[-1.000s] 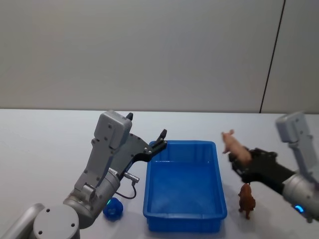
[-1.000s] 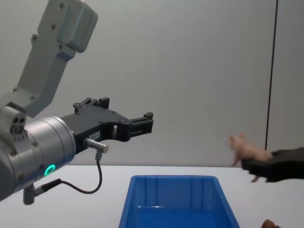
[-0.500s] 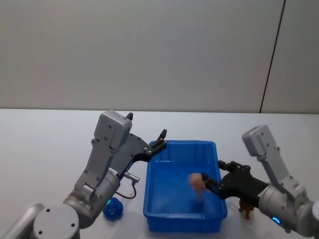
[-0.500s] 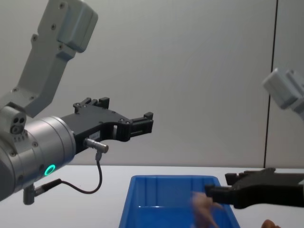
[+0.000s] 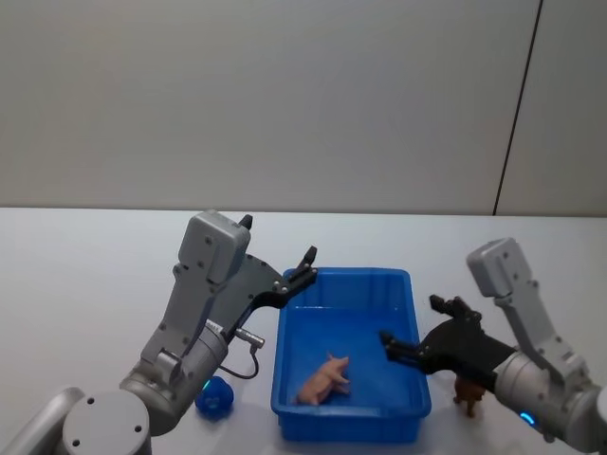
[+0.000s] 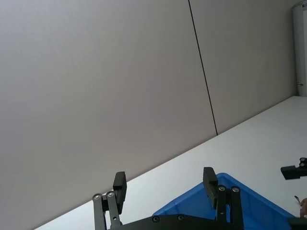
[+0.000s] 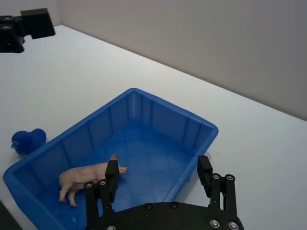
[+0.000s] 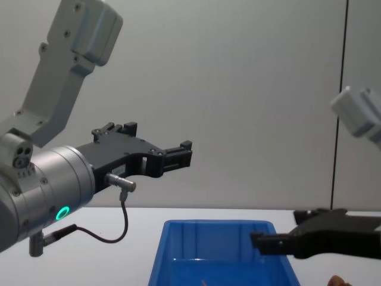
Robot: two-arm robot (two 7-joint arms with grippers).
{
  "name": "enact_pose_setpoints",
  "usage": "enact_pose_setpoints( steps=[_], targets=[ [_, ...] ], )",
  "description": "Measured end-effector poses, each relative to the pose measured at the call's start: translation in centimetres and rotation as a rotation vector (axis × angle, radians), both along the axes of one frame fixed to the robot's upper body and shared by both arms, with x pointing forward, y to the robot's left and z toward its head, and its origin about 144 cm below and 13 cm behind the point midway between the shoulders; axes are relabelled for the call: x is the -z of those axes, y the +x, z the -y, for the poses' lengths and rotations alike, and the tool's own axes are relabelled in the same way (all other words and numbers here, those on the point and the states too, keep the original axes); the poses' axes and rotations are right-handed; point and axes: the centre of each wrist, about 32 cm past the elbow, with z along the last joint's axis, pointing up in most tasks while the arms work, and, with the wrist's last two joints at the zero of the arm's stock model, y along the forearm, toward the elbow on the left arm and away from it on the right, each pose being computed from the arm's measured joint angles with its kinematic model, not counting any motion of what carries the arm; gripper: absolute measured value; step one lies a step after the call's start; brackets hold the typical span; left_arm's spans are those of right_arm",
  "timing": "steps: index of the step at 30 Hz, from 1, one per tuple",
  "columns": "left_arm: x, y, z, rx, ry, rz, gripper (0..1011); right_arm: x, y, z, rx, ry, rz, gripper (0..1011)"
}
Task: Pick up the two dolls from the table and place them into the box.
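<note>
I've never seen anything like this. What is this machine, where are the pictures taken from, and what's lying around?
It is a robot with two arms. One picture looks down from its head, one forward from its chest, one from each wrist. The left end effector, a two-fingered claw, hangs open above the table; the right end effector is open above the blue box's right edge. Neither holds anything. A pink doll lies in the box; a blue doll sits on the table left of it, a brown toy animal right of it.
</note>
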Motion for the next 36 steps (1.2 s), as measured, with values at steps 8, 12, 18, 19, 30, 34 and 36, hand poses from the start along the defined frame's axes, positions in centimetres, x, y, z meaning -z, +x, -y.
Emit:
enact_pose_setpoints(
  steps=[8, 12, 18, 19, 30, 34, 36],
  targets=[
    [0.0, 0.0, 0.0, 0.000, 0.000, 0.000, 1001, -0.3, -0.7, 1.6, 0.056, 0.022, 0.023, 1001],
    [0.0, 0.0, 0.0, 0.000, 0.000, 0.000, 1001, -0.3, -1.3, 2.6, 0.085, 0.028, 0.021, 1001],
    [0.0, 0.0, 0.0, 0.000, 0.000, 0.000, 1001, 0.0, -2.3, 4.0, 0.121, 0.026, 0.001, 1001],
    [0.0, 0.0, 0.0, 0.000, 0.000, 0.000, 1001, 0.1, -2.6, 4.3, 0.127, 0.024, -0.007, 1001],
    [0.0, 0.0, 0.0, 0.000, 0.000, 0.000, 1001, 1.1, -3.9, 5.8, 0.146, -0.007, -0.077, 1001],
    [0.0, 0.0, 0.0, 0.000, 0.000, 0.000, 1001, 1.5, -4.2, 6.0, 0.140, -0.017, -0.100, 1001],
    [0.0, 0.0, 0.0, 0.000, 0.000, 0.000, 1001, 1.7, -4.3, 6.0, 0.137, -0.022, -0.109, 1001]
  ],
)
